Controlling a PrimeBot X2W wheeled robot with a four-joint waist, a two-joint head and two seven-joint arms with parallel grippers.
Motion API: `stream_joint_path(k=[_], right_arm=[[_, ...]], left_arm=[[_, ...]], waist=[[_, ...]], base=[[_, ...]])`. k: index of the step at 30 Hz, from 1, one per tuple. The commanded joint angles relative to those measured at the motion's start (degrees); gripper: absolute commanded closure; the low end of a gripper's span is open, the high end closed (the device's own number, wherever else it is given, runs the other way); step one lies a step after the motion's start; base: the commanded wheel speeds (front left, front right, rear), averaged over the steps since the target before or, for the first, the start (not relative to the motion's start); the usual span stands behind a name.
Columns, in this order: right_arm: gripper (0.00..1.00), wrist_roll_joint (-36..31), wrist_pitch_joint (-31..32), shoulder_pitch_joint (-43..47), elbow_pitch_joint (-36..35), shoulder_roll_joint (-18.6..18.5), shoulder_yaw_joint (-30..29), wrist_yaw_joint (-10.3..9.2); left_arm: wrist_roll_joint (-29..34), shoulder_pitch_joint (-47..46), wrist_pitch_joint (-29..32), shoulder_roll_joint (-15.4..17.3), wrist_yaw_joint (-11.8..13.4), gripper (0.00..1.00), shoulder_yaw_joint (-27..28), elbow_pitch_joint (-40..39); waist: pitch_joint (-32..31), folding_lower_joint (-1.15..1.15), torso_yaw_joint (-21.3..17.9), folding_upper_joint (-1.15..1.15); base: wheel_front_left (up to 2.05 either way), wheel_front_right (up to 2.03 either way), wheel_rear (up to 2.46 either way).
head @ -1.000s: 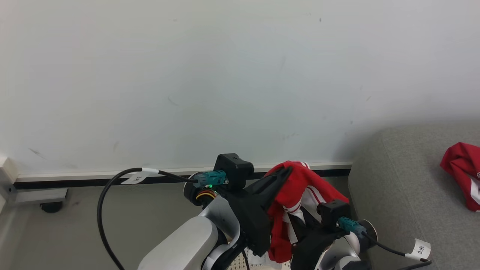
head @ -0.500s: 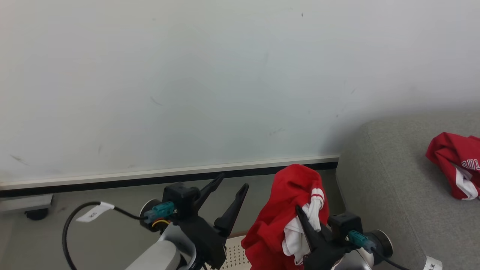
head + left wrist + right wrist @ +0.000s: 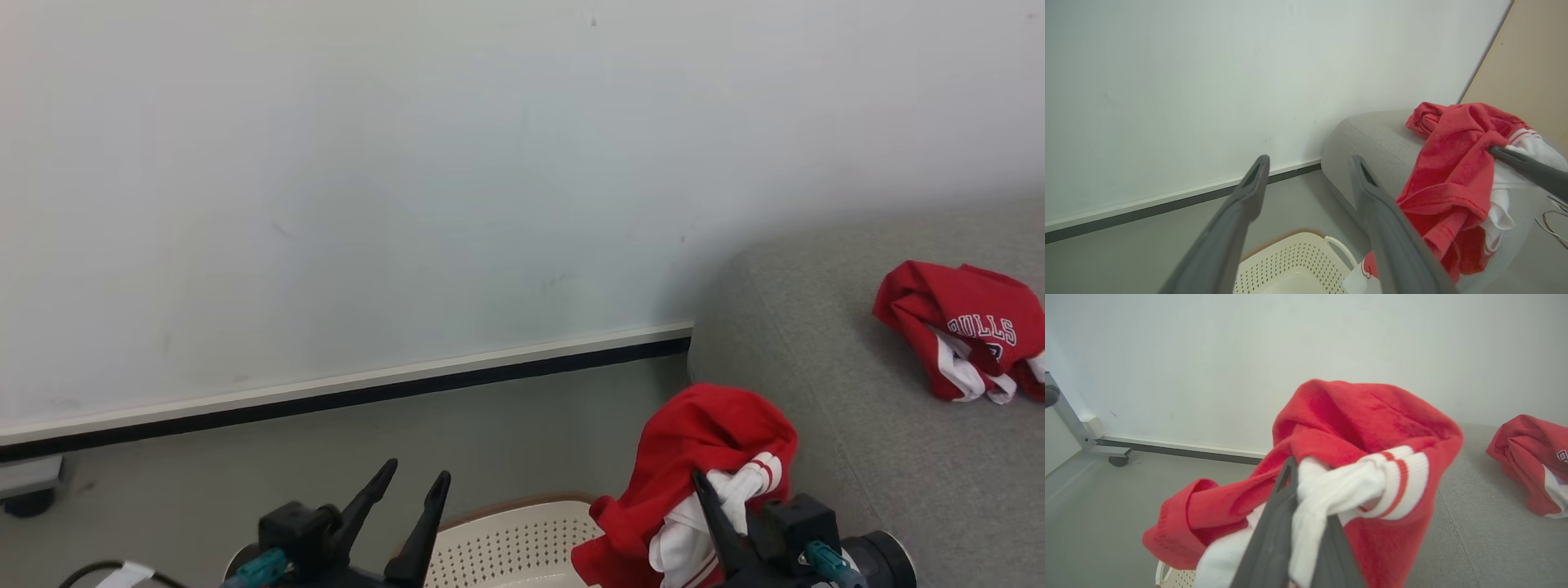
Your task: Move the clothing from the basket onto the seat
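Fabric fills the right gripper [image 3: 710, 498]: its fingers pinch a bunched red garment [image 3: 702, 433] with white striped trim (limp, sagging toward the basket [image 3: 506, 543] below). The left gripper [image 3: 416, 474] stands wide and empty above the basket. The seat [image 3: 857, 425] lies to the right and beyond, nearer the right arm; a lettered red garment [image 3: 971, 327] already rests on it.

The left gripper [image 3: 1309, 160] has its jaws spread above the basket [image 3: 1290, 261], red clothing [image 3: 1453, 171] hanging before the seat [image 3: 1372, 134].
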Motion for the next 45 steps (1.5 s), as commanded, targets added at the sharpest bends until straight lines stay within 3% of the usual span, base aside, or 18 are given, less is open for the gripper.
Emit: stream_joint_path(k=[1, 9, 16, 23, 33, 45], right_arm=[[1.00, -0.20, 0.36, 0.99, -0.93, -0.14, -0.18, -0.04], [1.00, -0.09, 1.92, 3.36, -4.36, 0.05, -1.22, -0.04], [1.00, -0.36, 2.61, 3.51, -5.54, -0.21, -1.31, -0.04], [1.00, -0.41, 2.72, 2.60, -5.97, -0.28, -0.86, -0.04], [1.00, 0.47, 1.72, 1.30, -5.83, 0.01, 0.12, -0.04], [1.00, 1.88, -1.98, 2.37, -6.88, 0.95, -2.40, -0.04]], left_arm=[[-0.48, 2.17, -0.42, 0.77, 0.61, 0.00, 0.84, -1.01], [2.53, 11.65, -0.78, 3.38, 4.18, 0.00, 6.21, -7.95], [4.06, 15.12, -0.73, 4.55, 4.17, 0.00, 8.49, -11.59], [5.85, 13.65, -0.57, 4.30, 1.92, 0.00, 6.72, -12.22], [7.41, 9.11, 0.14, 5.09, -1.08, 0.00, 4.77, -10.77], [7.62, 2.33, 2.57, 3.15, -5.47, 0.00, 1.65, -7.33]], waist=[[0.36, 0.00, -2.22, 0.00], [1.16, 0.00, -6.34, 0.00], [2.03, 0.00, -8.88, 0.00], [3.65, 0.00, -13.82, 0.00], [7.05, 0.00, -24.26, 0.00], [12.24, 0.00, -26.75, 0.00]], base=[[0.00, 0.00, 0.00], [0.00, 0.00, 0.00], [0.00, 0.00, 0.00], [0.00, 0.00, 0.00], [0.00, 0.00, 0.00], [0.00, 0.00, 0.00]])
